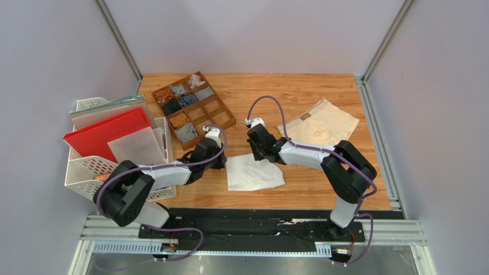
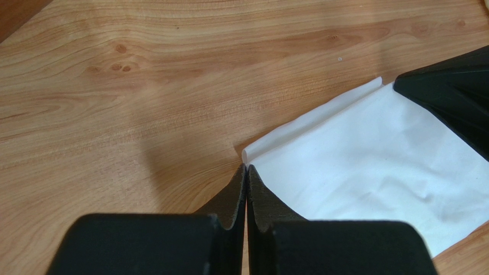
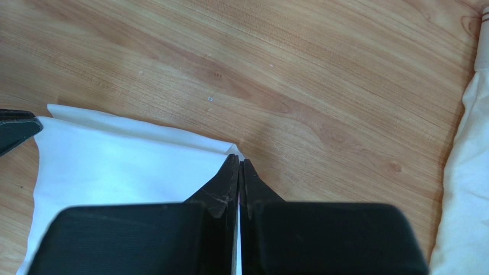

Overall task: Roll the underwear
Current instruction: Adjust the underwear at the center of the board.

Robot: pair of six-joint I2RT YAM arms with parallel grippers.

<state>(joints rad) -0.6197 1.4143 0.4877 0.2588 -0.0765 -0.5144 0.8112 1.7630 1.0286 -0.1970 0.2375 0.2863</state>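
Observation:
The white underwear [image 1: 255, 175] lies folded flat on the wooden table between the two arms, its far edge turned over into a narrow lip [image 2: 310, 117]. My left gripper [image 1: 222, 162] [image 2: 246, 168] is shut, with its tips touching the far-left corner of that lip. My right gripper [image 1: 268, 160] [image 3: 239, 162] is shut at the far-right corner [image 3: 232, 150], its fingers lying over the cloth. The frames do not show whether either gripper pinches fabric. The cream underwear [image 1: 321, 123] [image 3: 468, 189] lies spread out at the back right, apart from both grippers.
A brown divided tray [image 1: 221, 112] with small rolled garments stands at the back left. At the table's left edge, a white plastic basket [image 1: 80, 172] holds a red folder [image 1: 103, 134] and sheets. Metal frame rails run along the table's right side [image 1: 376, 126].

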